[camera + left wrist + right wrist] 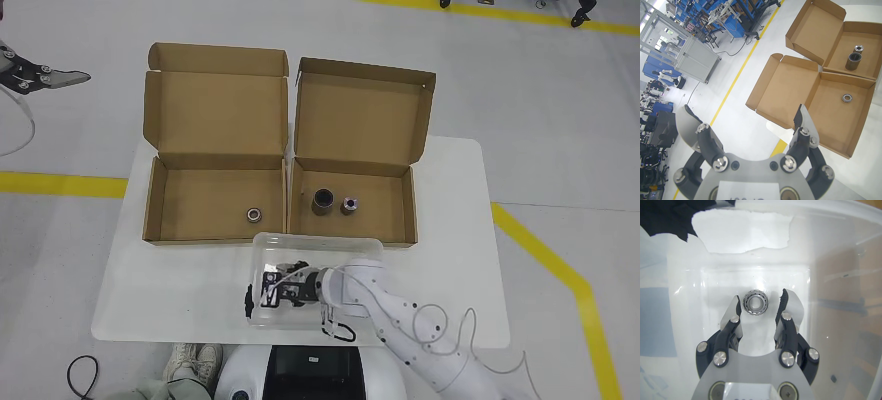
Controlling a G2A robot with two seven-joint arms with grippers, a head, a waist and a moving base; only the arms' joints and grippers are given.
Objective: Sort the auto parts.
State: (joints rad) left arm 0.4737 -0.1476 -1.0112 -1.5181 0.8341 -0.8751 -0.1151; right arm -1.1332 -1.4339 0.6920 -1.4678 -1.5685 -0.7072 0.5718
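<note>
A silver roller bearing lies on the floor of a clear plastic bin at the table's front. My right gripper is down inside the bin, open, with the bearing between its fingertips; one fingertip is very close to it, the other stands apart. In the top view the right gripper sits in the bin's left half. My left gripper hangs open and holds nothing, off the table beyond the left box, over the floor. In the top view the left gripper is at the far left.
Two open cardboard boxes stand side by side behind the bin. The left box holds one bearing. The right box holds a dark sleeve and a small bushing. Yellow floor tape runs left of the table.
</note>
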